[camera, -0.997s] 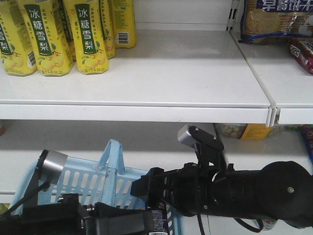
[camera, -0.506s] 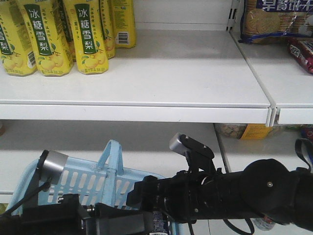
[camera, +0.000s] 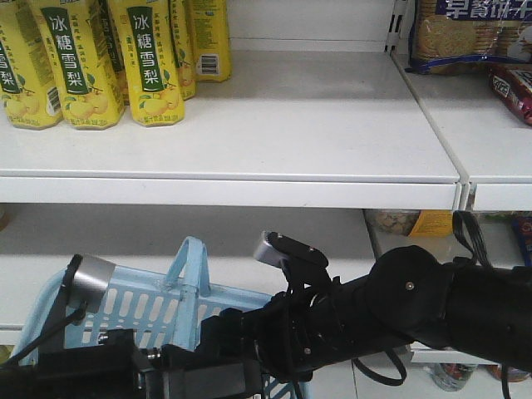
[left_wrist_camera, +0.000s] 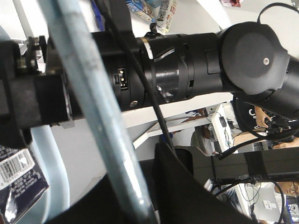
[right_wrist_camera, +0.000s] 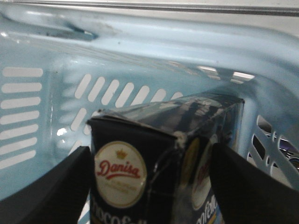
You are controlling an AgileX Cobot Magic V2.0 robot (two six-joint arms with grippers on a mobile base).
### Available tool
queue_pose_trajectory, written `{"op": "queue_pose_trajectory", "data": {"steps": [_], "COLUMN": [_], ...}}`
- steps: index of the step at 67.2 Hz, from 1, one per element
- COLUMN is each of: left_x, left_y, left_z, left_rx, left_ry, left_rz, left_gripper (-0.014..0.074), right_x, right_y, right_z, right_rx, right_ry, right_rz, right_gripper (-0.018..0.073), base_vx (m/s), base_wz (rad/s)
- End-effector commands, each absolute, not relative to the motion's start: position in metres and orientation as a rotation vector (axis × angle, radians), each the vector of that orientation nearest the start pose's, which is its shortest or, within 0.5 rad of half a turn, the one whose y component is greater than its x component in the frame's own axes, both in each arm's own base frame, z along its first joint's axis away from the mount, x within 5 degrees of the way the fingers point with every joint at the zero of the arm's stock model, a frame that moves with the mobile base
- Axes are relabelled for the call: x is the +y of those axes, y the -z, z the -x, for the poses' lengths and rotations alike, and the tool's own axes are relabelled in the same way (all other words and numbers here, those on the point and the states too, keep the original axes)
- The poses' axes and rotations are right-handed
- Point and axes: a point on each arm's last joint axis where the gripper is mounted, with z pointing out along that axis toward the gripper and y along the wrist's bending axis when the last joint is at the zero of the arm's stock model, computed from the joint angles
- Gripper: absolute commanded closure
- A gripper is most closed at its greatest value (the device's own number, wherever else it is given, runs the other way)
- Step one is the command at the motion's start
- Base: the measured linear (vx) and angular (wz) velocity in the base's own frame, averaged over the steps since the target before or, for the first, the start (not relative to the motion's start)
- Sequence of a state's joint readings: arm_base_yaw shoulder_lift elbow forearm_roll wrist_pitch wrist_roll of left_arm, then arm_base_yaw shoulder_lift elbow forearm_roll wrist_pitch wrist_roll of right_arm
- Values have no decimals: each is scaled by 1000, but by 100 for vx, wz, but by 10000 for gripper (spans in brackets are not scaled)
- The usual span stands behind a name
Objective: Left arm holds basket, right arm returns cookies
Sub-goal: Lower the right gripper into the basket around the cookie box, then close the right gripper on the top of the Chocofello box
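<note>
Front view: over the last sec the right arm (camera: pixel 349 320) has swung left and lower. Its wrist now sits over the near right corner of the basket (camera: pixel 141 307), w/ the gripper tip hidden inside. So the reach for the cookies looks done and the grasp is the step at hand.

R wrist view shows what the front view can't. The cookies (right_wrist_camera: pixel 124 172), a dark box, stand on end inside the basket, close to its right wall. The right gripper (right_wrist_camera: pixel 149 186) has its jaws spread box-wide, one finger on each side. The pads seem to touch the box, but I can't tell if they're squeezing.

L wrist view adds a barcoded box corner and the basket handle (left_wrist_camera: pixel 96 126) crossing the left gripper (left_wrist_camera: pixel 28 93). Its jaw gap is hidden, so its grip is unclear.
</note>
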State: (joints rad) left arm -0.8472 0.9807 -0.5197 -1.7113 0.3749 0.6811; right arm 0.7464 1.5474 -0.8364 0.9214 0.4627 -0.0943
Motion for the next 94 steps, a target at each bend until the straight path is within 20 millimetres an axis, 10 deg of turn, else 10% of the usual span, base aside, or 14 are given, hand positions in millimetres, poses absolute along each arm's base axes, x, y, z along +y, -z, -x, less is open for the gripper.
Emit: {"op": "queue_pose_trajectory", "data": {"steps": [1,35,94], "left_x": [-172,-172,-172], "left_y": [-302,-302,-302], "left_z": [-103,-103,-103], "left_rx": [2153,2153,2153], "left_ry": [1651,1651,1651], "left_rz": [-76,-76,-76], "left_gripper": [603,603,603], "right_x": [229,228,209], "right_y": [-228,-227,-257], "right_z": [-201,-200,-202], "right_rx": [2676,2692,2583], "right_ry": [-1050,-1035,-1077], "right_rz": [138,183,142], "right_gripper": [55,304,316], "base_vx": [0,0,0], "base_wz": [0,0,0]}}
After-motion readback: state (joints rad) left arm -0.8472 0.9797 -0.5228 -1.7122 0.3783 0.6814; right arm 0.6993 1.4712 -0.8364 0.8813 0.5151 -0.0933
